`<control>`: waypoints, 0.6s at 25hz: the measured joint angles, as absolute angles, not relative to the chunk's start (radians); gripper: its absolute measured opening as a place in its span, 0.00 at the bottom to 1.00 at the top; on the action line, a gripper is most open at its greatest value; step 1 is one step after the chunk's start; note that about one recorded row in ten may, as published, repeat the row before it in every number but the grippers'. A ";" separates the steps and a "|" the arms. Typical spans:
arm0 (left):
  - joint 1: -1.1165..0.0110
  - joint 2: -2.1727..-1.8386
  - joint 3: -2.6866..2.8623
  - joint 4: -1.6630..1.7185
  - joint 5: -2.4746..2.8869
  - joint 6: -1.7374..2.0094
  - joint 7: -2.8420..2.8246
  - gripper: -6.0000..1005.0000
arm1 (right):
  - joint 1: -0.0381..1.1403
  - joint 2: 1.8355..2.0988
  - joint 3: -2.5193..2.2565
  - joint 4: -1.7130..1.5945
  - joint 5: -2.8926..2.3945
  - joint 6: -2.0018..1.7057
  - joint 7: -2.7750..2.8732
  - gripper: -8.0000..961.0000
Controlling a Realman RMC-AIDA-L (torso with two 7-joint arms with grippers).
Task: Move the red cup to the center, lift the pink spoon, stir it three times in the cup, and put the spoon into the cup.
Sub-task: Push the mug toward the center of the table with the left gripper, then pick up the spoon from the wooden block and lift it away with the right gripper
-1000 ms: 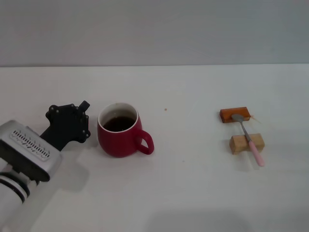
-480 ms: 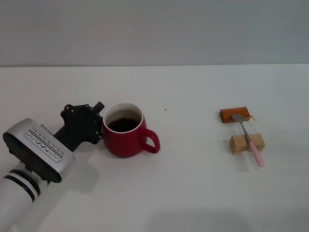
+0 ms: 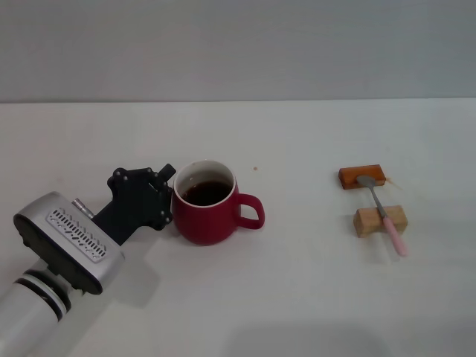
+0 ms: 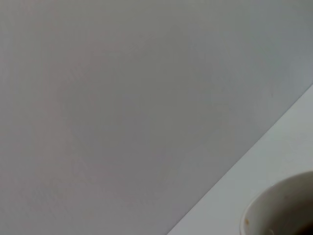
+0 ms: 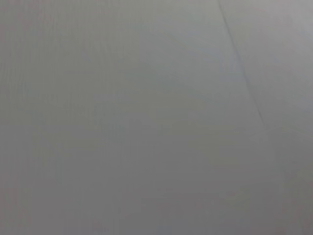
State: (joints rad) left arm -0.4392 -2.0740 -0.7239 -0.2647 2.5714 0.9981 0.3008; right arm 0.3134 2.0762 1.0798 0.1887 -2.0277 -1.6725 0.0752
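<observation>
On the white table (image 3: 297, 297), our left arm reaches in from the near left, its black left gripper (image 3: 165, 195) pressed against the left side of the red cup (image 3: 212, 216); its fingers are together. The cup stands upright left of center, dark liquid inside, handle pointing right. Well apart to the right, the pink spoon (image 3: 383, 213) lies across an orange block (image 3: 362, 177) and a tan block (image 3: 380, 221), handle nearest us.
</observation>
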 joint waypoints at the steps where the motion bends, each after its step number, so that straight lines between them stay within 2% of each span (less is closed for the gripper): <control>1: -0.437 -2.074 -0.724 -0.267 2.571 0.998 0.301 0.00 | 0.314 2.077 1.080 0.189 -2.028 -1.672 0.075 0.62; 9: -0.419 -2.074 -0.840 -0.271 2.561 1.003 0.295 0.01 | 0.314 2.078 1.080 0.190 -2.028 -1.665 0.075 0.62; 11: -0.396 -2.072 -1.093 -0.267 2.559 1.011 0.222 0.01 | 0.314 2.078 1.080 0.189 -2.028 -1.665 0.075 0.62; 15: -0.389 -2.064 -1.265 -0.249 2.559 1.012 0.130 0.01 | 0.309 2.079 1.080 0.190 -2.028 -1.664 0.075 0.62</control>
State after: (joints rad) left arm -0.3887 -2.0643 -1.2653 -0.2495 2.5587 1.0116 0.1300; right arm 0.3088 2.0789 1.0799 0.1898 -2.0278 -1.6644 0.0752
